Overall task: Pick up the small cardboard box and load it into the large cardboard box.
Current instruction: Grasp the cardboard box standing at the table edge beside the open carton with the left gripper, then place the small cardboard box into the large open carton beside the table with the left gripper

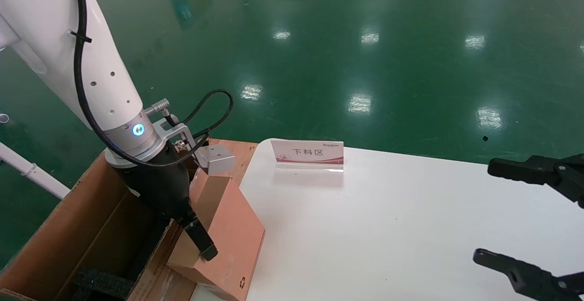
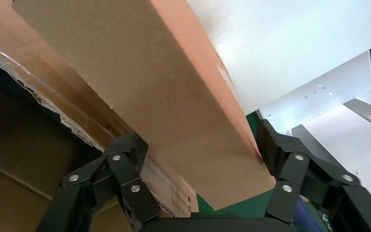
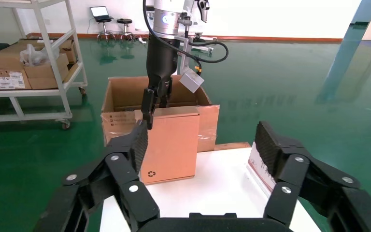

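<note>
The small cardboard box [image 1: 228, 228], pinkish-tan with a black recycling mark near its lower corner, stands on end and tilted at the table's left edge. It leans toward the large cardboard box [image 1: 68, 228]. My left gripper [image 1: 203, 246] is open around the small box's upper part, one finger by each broad face [image 2: 174, 96]. The right wrist view shows the small box [image 3: 171, 140] in front of the open large box [image 3: 125, 96]. My right gripper [image 1: 483, 212] is open and empty over the table's right side.
The white table [image 1: 388, 223] carries a small sign stand [image 1: 308, 151] at its far edge. Black foam [image 1: 98, 282] lies in the large box. A taped, printed flap [image 2: 169, 193] hangs under the small box. A shelving cart [image 3: 29, 63] with cartons stands beyond on the green floor.
</note>
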You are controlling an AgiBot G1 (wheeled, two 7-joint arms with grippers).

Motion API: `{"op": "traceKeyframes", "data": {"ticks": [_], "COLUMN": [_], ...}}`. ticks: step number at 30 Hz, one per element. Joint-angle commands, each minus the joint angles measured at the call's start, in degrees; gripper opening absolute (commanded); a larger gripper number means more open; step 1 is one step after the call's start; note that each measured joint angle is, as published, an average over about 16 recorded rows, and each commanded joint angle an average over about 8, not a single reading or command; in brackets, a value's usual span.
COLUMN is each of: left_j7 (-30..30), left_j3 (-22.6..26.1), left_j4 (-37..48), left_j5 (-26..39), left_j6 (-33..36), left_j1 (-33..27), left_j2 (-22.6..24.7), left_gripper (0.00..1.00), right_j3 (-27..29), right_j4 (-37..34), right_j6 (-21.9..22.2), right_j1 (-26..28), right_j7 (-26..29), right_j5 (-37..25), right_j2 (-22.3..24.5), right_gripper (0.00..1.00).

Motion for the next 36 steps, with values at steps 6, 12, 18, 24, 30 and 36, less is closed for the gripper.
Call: {"op": "traceKeyframes", "data": {"ticks": [6,12,18,24,30,36], "left_j7": [-0.02,-0.05,-0.37,0.83,4.00,6.52], "left_j3": [-0.02,-0.19,-1.43,-3.95,-5.27,-0.50], "left_j4": [-0.03,0.03,0.65,3.05,8.71,12.05], "left_j5": [-0.01,-0.12,-0.71,0.21,3.21,3.71], "left_j6": [-0.01,0.01,0.29,2.02,5.73,8.27], "left_j1": [-0.03,-0.38,-3.50,-11.90,-22.20,-29.18], "left_j2": [-0.02,-0.14,-0.66,0.01,1.95,3.03], "left_gripper": [0.00,0.00,0.00,0.00,0.00,0.00], "right_j3": [0.00,0.00,-0.02,-0.05,-0.07,-0.09], "right_j4": [0.00,-0.01,-0.03,-0.04,-0.05,-0.05], "right_j6": [0.00,0.00,-0.01,-0.01,0.00,0.00], "right_j1": [0.00,0.00,0.02,0.03,0.04,0.04], "right_j7": [0.00,0.00,-0.02,-0.03,-0.04,-0.05], "right_j5": [0.00,0.00,0.01,0.02,0.03,0.05], "right_j2": [0.00,0.00,0.00,0.00,0.01,0.02], "right_gripper": [0.00,0.00,0.00,0.00,0.00,0.18]}}
